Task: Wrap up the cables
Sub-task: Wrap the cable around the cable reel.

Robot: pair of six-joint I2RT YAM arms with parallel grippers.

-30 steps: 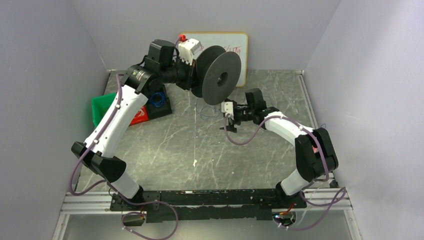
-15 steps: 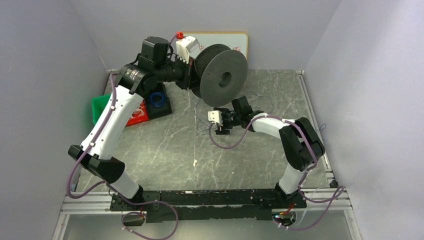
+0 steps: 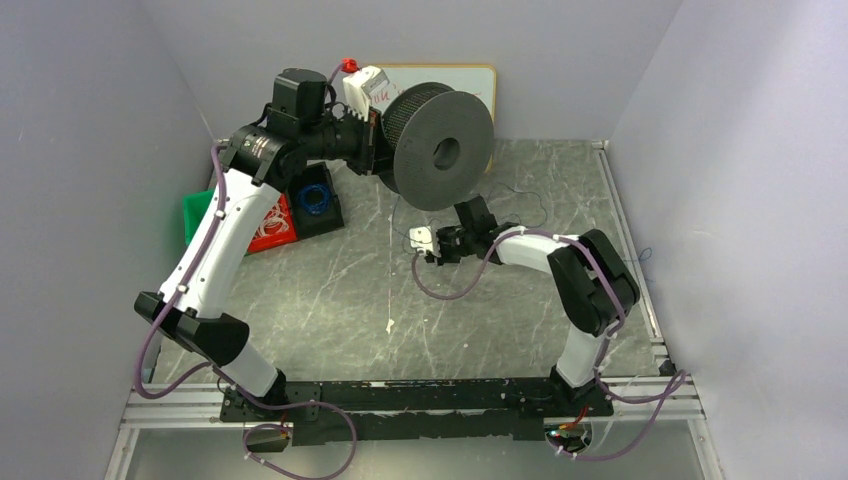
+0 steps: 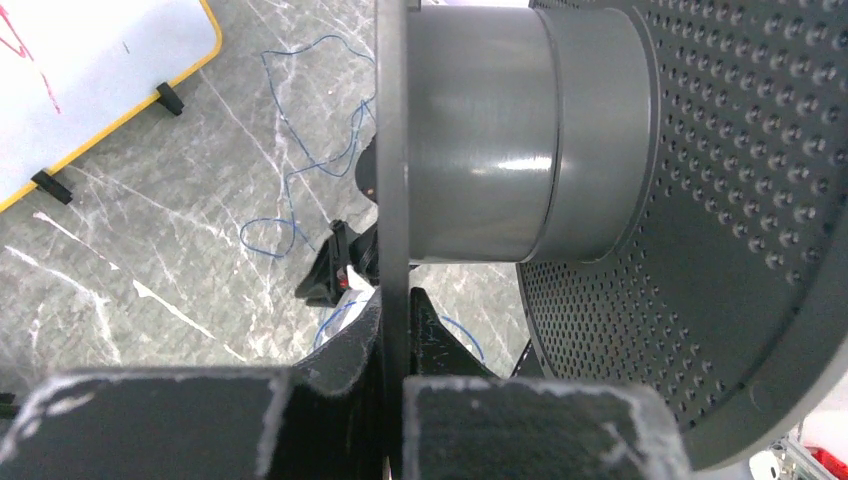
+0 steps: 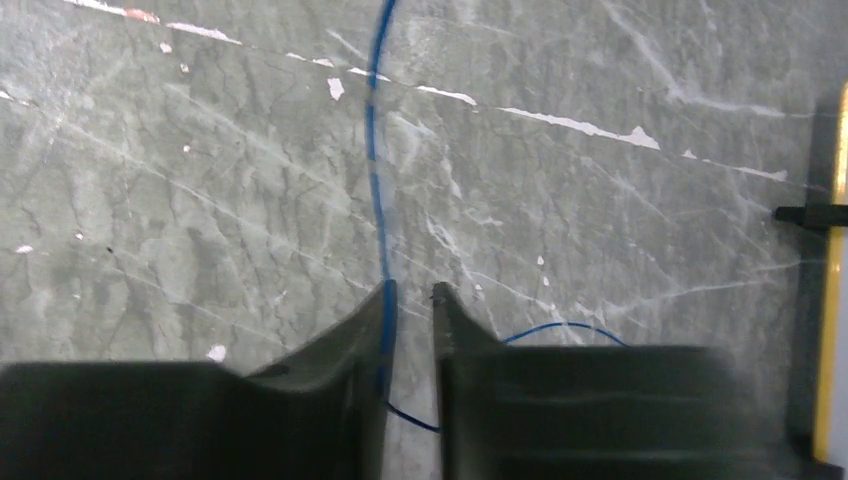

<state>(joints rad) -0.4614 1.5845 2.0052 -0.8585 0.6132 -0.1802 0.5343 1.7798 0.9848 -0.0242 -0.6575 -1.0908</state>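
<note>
At the far left of the surface [image 3: 330, 290] we see a green bin [image 3: 198, 215]. The left arm crosses over it, so we cannot tell what it holds. Just beside it lies a red bin with white cable in it. Next comes a black holder [image 3: 322, 205] with a coil of blue wire [image 3: 316, 197] sitting in it.

Above these, the left end effector [image 4: 392, 385] is raised off the surface and clamped on the thin near flange of a dark grey spool [image 3: 440, 143]. In the left wrist view its fingers [image 4: 330, 410] press on either side of that flange. The spool's smooth hub is bare, and its far flange is perforated. A whiteboard [image 3: 478, 88] leans against the back wall behind the spool.

Below the spool, the cable [image 5: 375, 170], a thin blue wire, lies in loose loops on the surface. It trails back toward the whiteboard and to the right.

The right end effector [image 5: 410, 295] is low over the surface, just beneath the spool. Its fingers stand a narrow gap apart. The cable runs straight into that gap, along the inner edge of one finger [image 5: 360, 340], but we see no pinch on it.
</note>
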